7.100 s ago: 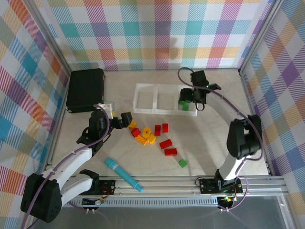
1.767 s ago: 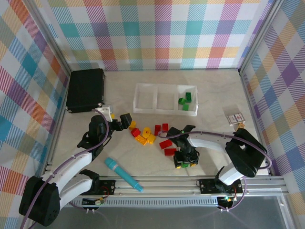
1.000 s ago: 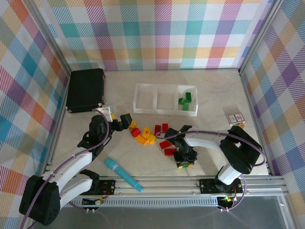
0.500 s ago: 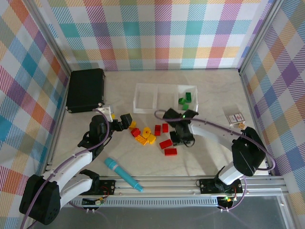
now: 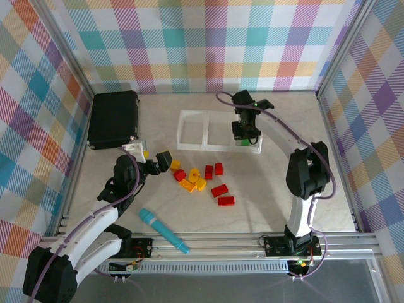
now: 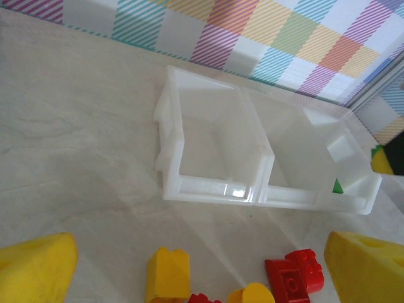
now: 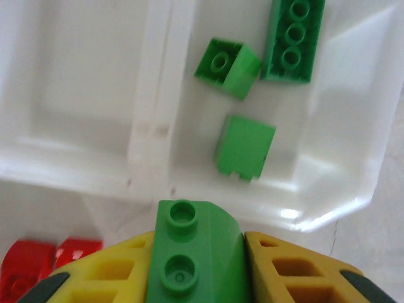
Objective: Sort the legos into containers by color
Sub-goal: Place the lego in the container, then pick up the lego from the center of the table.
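Observation:
My right gripper [image 5: 245, 130] is shut on a green lego [image 7: 196, 252] and hangs above the near edge of the right compartment of the clear tray [image 5: 218, 149]. Three green legos [image 7: 245, 146] lie in that compartment. The other two compartments [image 6: 211, 142] hold nothing. Red legos [image 5: 219, 189] and yellow legos [image 5: 192, 181] lie scattered on the table in front of the tray. My left gripper [image 5: 164, 159] stands open just left of them, with a yellow lego [image 6: 167, 274] and a red lego [image 6: 293, 278] lying on the table ahead of its yellow fingers [image 6: 35, 265].
A black case [image 5: 113, 118] lies at the back left. A teal cylinder [image 5: 163, 230] rests near the front rail. Metal frame posts and checked walls close in the table on three sides.
The right gripper picked the green lego off the near table and carried it back to the tray's right compartment. The left arm shifted only slightly.

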You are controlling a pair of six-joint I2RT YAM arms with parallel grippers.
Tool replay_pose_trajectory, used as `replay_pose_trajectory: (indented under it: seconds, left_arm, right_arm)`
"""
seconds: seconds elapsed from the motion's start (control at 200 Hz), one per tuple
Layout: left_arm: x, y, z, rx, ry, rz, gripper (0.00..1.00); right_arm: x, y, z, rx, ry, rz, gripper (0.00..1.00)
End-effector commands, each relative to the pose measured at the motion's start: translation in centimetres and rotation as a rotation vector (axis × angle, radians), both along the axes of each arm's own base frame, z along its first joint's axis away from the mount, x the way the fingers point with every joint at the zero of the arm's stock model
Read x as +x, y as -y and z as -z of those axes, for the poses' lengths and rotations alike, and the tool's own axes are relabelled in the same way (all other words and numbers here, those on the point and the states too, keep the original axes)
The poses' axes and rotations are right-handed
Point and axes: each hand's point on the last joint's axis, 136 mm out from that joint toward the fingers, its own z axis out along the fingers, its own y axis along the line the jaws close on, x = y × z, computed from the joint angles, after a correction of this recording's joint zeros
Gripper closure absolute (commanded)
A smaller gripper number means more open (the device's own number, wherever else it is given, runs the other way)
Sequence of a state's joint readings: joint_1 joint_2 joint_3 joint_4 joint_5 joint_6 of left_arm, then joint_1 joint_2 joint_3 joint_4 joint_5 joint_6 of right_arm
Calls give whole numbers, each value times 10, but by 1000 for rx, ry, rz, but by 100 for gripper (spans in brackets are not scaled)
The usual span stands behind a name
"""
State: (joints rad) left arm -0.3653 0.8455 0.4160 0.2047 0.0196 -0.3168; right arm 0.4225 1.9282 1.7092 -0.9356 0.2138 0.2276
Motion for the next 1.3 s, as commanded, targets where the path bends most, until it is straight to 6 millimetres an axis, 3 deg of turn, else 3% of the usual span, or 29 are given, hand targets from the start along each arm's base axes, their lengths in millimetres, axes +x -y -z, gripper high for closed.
replay_pose_trajectory:
  seconds: [0.0,0.19,0.37,0.66,0.84,0.97,1.14,1.295]
  left_arm:
    - [-3,-1,1,32,-4,2,0]
    - [-2,0,-6,41,3,8,0]
    - [-2,1,-8,35,0,9,0]
    - [-2,3,-11,31,-8,19,0]
    - [-1,12,-8,42,-21,69,0]
    - [-2,27,-6,39,-47,131,0]
    - [0,48,7,68,-112,189,0]
    - [6,59,22,88,-177,190,0]
  right_arm:
    - [18,5,9,18,-31,-34,72]
    - [54,17,25,54,-57,-5,71]
    - [77,22,31,46,-59,1,56]
    - [87,23,31,33,-70,-8,40]
    - [70,15,5,117,-50,2,29]
    - [47,12,-14,193,-11,25,25]
    - [-3,5,-25,267,3,69,20]
    - [-50,-16,-24,318,1,96,1]
